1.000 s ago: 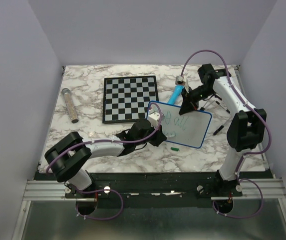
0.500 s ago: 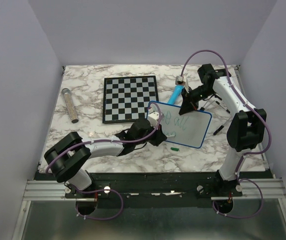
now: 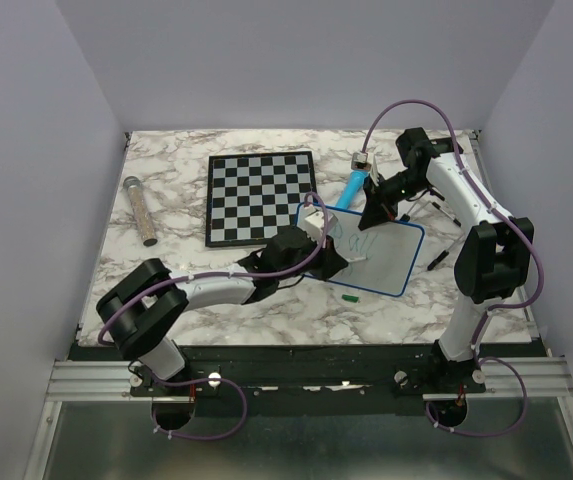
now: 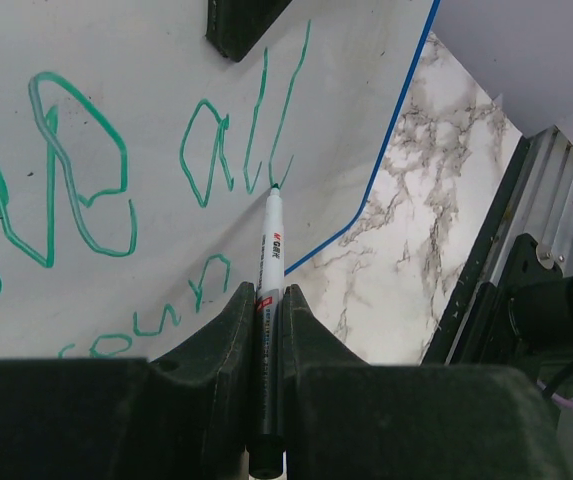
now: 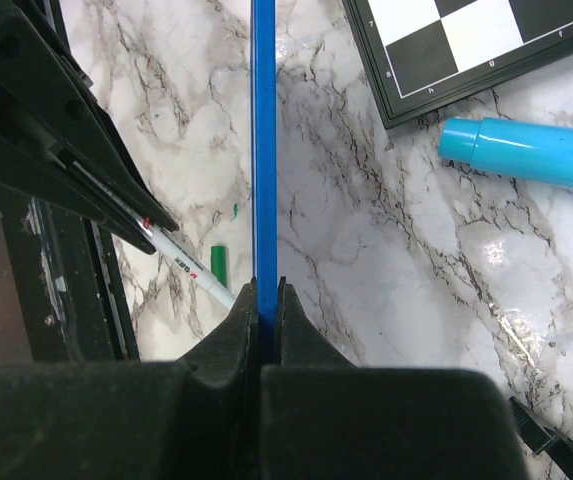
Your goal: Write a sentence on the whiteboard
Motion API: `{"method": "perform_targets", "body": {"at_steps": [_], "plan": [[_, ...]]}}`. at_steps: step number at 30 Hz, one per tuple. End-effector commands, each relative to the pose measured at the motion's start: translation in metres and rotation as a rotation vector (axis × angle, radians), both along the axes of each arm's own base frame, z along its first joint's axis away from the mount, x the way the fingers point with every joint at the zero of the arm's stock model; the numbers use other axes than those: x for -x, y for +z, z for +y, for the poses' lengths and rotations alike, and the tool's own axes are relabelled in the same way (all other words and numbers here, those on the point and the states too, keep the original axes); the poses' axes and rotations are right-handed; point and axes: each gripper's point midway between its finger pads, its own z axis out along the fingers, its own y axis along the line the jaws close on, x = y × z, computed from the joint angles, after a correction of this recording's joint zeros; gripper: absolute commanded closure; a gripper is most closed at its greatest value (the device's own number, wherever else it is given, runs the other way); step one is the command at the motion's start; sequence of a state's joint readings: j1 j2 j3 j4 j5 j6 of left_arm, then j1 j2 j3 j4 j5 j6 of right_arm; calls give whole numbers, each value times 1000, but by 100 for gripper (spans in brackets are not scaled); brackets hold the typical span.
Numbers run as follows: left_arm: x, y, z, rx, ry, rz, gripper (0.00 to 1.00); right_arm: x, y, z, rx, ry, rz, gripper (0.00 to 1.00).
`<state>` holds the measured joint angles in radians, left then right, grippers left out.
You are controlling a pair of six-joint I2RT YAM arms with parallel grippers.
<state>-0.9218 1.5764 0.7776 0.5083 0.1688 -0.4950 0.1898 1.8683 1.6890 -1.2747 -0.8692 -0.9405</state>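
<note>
Beside whiteboard (image 3: 391,255), checkered board (image 3: 261,197), blue tube (image 3: 353,187), green cap (image 3: 348,298), marker (image 4: 269,260) gripped

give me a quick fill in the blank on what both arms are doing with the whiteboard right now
1. The left gripper is shut on a ____.
2. Its tip touches the whiteboard at the end of the word ____.
3. The letters are written in ____ ink.
4. The rim clamped by the right gripper is coloured ____.

Missing words: marker; all; green; blue.
</note>
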Motion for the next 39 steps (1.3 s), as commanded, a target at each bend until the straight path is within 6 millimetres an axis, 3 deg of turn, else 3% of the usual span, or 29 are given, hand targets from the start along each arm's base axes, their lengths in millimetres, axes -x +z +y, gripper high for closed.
{"method": "perform_targets", "body": {"at_steps": [1,13,29,34,39], "plan": [[-4,10,-12,38,-23,-10,100,4,0,3,-15,17,9,99],[-3,-21,-4,-50,-4,43,100,3,0,2,-15,15,9,99],[19,-62,12,-126,-31,145,100,4,0,3,-14,16,12,99],[20,-58,9,-107,-42,143,100,3,-1,2,-12,14,13,99],[18,-41,2,-53,-52,114,100,4,-1,2,-14,14,15,100]]}}
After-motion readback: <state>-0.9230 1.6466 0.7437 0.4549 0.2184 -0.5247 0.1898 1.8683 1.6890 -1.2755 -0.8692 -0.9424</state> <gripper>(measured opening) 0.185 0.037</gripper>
